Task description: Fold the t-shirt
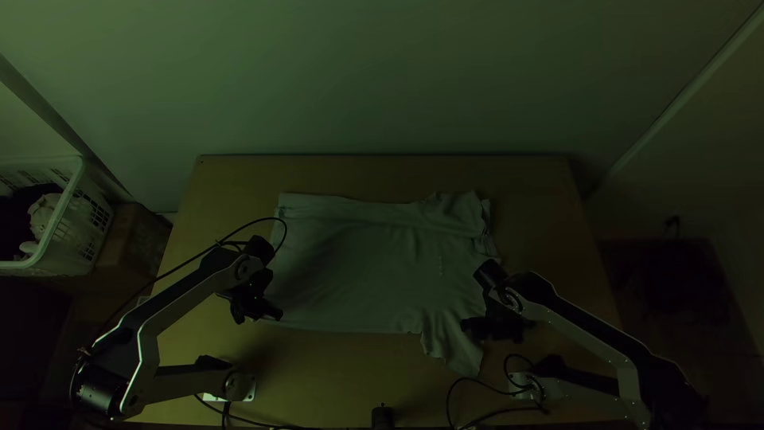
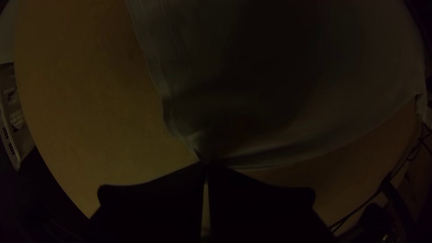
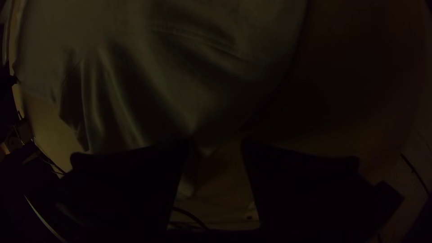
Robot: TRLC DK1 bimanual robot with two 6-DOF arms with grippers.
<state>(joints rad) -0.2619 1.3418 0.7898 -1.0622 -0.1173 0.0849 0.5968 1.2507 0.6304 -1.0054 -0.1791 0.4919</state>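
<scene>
T-shirt (image 1: 366, 263) lies spread on the table (image 1: 374, 175), its long axis running from 9 to 3 o'clock, taking the table's far edge as 12. The hem (image 1: 278, 215) faces 9 o'clock; the shoulder end points to 3 o'clock, where a short placket (image 1: 442, 267) is visible. The near sleeve (image 1: 454, 346) extends toward 5 o'clock, creased along its length. Cloth at 1 o'clock is rumpled, with raised folds. Shallow wrinkles cross the body.

Edges: the far side runs roughly parallel to the table's far edge, the near side roughly parallel to the near edge as far as the sleeve. Strips of bare wood border the cloth toward 12 and 6 o'clock, with further room toward 3 o'clock, past the shoulders. At 9 o'clock the left arm crosses the wood beside the hem.

Left gripper (image 1: 259, 312) is at the shirt's 8 o'clock corner. In its wrist view the jaws are together, clamped on the corner where hem meets near side; the cloth gathers into small creases at the tips.

Right gripper (image 1: 495, 326) is at 4 o'clock, by the near sleeve, jaws apart. Contact with the cloth cannot be determined.

Basket (image 1: 68, 211) stands off the table at 10 o'clock, holding cloth.
</scene>
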